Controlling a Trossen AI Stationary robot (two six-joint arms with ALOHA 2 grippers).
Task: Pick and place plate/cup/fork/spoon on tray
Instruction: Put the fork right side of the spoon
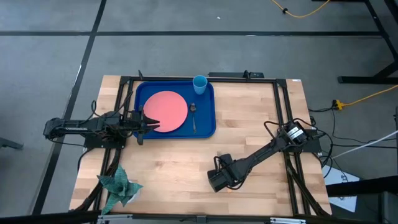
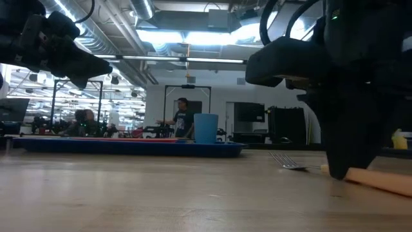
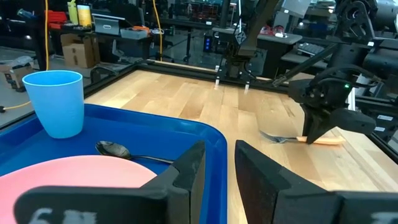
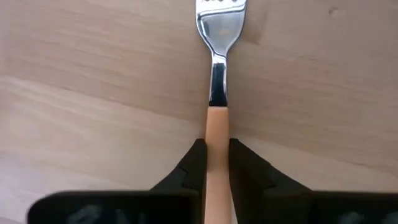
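We see a green folded-paper figure [image 1: 118, 185] at the wooden table's [image 1: 186, 162] near left corner, and yellow cables [image 1: 364, 96] on the floor.

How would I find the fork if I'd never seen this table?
Start at the big dark-blue tray, then look across the bare wood toward the right claw. The fork lies flat there, its handle between the claw's fingers. Its tan handle and silver tines differ from the all-metal spoon on the tray.

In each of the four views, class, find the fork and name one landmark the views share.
High view: fork barely shows beside the right gripper.
Low view: lower right, on the table.
Left wrist view: right of middle.
Right wrist view: centre, handle between the gripper's fingers.
Shared landmark: the right gripper.
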